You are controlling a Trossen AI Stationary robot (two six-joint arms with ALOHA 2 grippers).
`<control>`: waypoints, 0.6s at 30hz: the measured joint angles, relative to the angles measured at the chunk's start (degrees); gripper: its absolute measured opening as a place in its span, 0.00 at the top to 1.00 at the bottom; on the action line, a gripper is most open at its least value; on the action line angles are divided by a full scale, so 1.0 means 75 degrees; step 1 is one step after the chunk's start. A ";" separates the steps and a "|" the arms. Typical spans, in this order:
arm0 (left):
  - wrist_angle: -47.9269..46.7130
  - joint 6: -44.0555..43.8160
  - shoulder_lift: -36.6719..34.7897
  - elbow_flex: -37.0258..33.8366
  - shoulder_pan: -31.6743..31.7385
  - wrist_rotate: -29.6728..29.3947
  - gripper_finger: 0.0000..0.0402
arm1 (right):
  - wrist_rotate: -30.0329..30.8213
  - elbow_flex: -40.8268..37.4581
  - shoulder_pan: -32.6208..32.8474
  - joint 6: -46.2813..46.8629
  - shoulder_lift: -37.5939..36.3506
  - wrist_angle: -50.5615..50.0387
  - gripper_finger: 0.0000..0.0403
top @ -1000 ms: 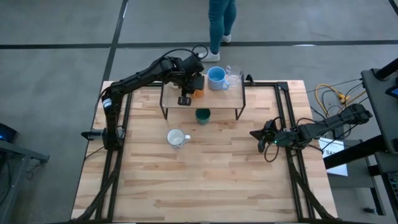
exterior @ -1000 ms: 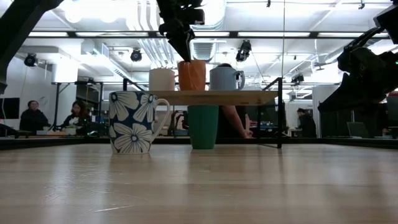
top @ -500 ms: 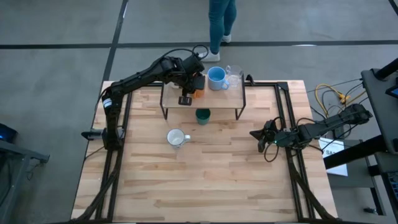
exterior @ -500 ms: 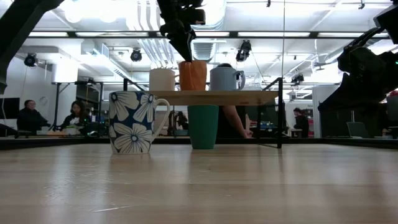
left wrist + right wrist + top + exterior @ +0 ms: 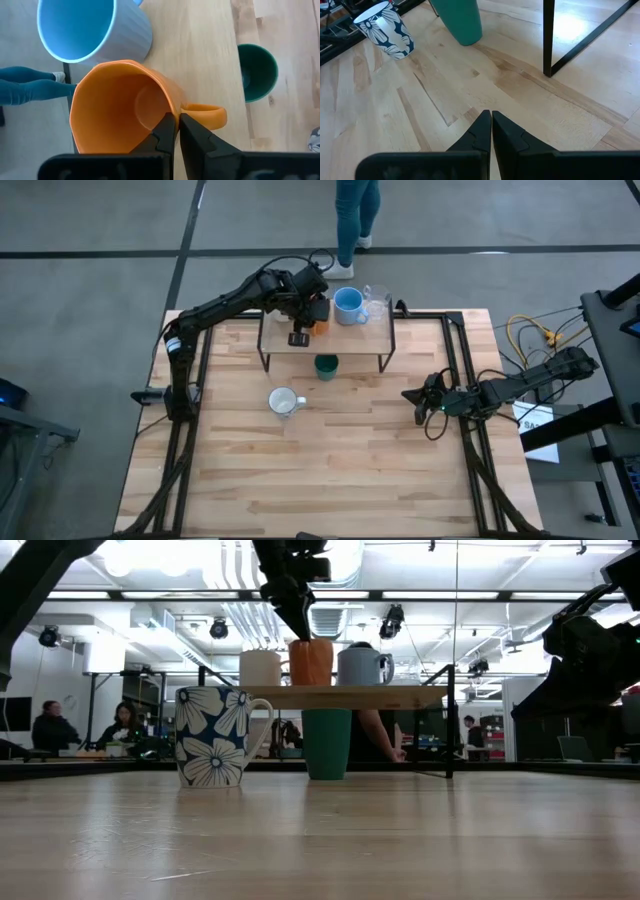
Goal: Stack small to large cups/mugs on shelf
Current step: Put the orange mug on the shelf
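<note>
The left gripper (image 5: 177, 131) pinches the rim of the orange mug (image 5: 120, 107) on the shelf (image 5: 365, 335), one finger inside the wall and one outside beside the handle, with the blue mug (image 5: 347, 304) just to its right. The mug's axis looks slightly tilted. The right gripper (image 5: 491, 126), fingers pressed together and empty, waits low over the table's right side, well apart from the green cup (image 5: 326, 366) and the flowered mug (image 5: 283, 401).

A grey concrete floor (image 5: 90, 280), crossed by dark seam lines, surrounds the light wooden plank desk (image 5: 330, 460). A person in blue jeans (image 5: 356, 210) stands on it beyond the desk's far edge. Yellow cables (image 5: 530, 335) lie coiled off one side. Level across the desk, white ceiling ducts (image 5: 235, 615) and bright lamps hang overhead, with seated people (image 5: 125, 725) at distant workstations.
</note>
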 joint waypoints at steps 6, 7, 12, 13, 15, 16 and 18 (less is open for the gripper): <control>0.0008 0.0003 0.0000 0.0000 0.0034 -0.0015 1.00 | 0.0000 0.0000 0.0000 0.0035 0.0003 -0.0003 0.98; 0.0007 0.0003 0.0000 0.0000 0.0034 -0.0015 1.00 | 0.0000 0.0000 -0.0003 0.0035 0.0000 -0.0003 0.98; 0.0008 0.0003 0.0000 0.0000 0.0043 -0.0012 1.00 | 0.0000 0.0000 -0.0003 0.0035 0.0002 -0.0003 0.98; 0.0008 0.0003 0.0000 0.0000 0.0049 -0.0011 1.00 | 0.0000 0.0000 -0.0003 0.0035 0.0003 -0.0003 0.98; 0.0008 0.0003 0.0000 0.0000 0.0058 -0.0008 1.00 | 0.0000 0.0000 0.0000 0.0035 0.0000 0.0000 0.98; 0.0008 0.0003 0.0000 0.0000 0.0066 0.0000 1.00 | 0.0000 0.0000 -0.0002 0.0035 0.0001 -0.0003 0.98; 0.0008 0.0003 0.0000 0.0000 0.0074 0.0008 1.00 | 0.0000 0.0000 0.0000 0.0035 0.0002 -0.0002 0.98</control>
